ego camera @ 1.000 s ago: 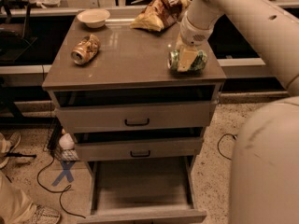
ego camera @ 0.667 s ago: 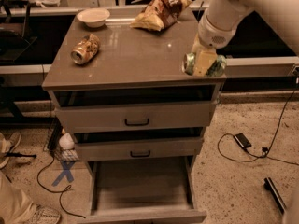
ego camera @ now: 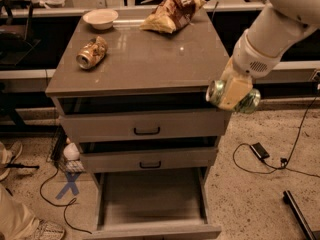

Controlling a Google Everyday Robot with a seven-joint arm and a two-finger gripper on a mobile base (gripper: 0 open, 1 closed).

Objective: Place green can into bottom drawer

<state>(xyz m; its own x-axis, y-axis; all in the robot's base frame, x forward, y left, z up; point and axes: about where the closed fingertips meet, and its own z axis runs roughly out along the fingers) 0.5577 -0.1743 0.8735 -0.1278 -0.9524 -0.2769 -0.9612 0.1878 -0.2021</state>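
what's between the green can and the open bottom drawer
Camera view: the gripper holds the green can off the cabinet's front corner; the top drawer and middle drawer fronts sit between it and the bottom drawer.

My jaws hang off the counter's [ego camera: 150,59] front corner; on it: crushed can [ego camera: 93,52], white bowl [ego camera: 100,18], chip bag [ego camera: 172,13].

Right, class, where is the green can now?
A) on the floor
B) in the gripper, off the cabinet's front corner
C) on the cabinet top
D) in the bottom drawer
B: the gripper holds the green can in mid-air beside the cabinet, higher than the open bottom drawer.
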